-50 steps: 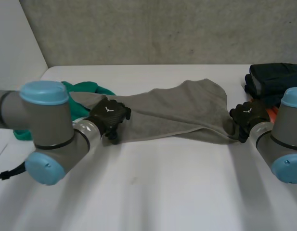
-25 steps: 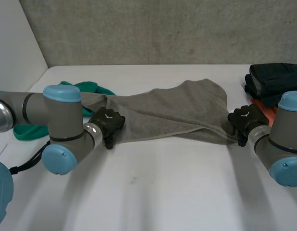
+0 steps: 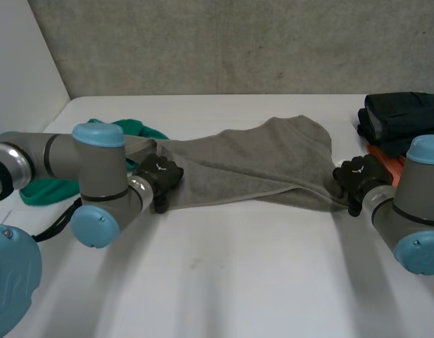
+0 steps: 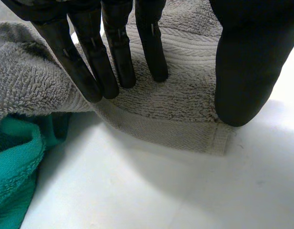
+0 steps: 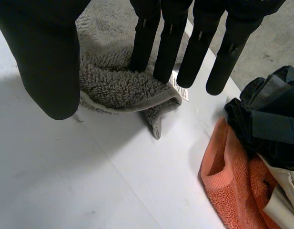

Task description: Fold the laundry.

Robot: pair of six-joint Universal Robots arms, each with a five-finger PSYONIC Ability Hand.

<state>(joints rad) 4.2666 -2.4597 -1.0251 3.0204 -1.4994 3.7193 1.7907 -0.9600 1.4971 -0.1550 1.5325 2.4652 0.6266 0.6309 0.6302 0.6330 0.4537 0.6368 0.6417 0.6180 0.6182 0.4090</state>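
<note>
A grey towel (image 3: 259, 162) lies spread across the middle of the white table (image 3: 224, 274), partly folded over itself. My left hand (image 3: 159, 176) rests on the towel's left corner. In the left wrist view its straight fingers (image 4: 118, 52) press on the grey towel (image 4: 180, 100) and the thumb (image 4: 242, 71) sits near the corner hem. My right hand (image 3: 357, 176) is at the towel's right corner. In the right wrist view its fingers (image 5: 166, 43) reach straight over the bunched corner of the grey towel (image 5: 118, 90), with the thumb (image 5: 46, 62) apart from them.
A green cloth (image 3: 51, 189) lies bunched at the left under the towel's edge. Dark folded clothes (image 3: 403, 120) and an orange towel (image 5: 232, 191) sit at the right beside my right hand.
My left arm has swung inward to the right and its hand has slid slightly left along the towel's corner. The right hand has hardly moved.
</note>
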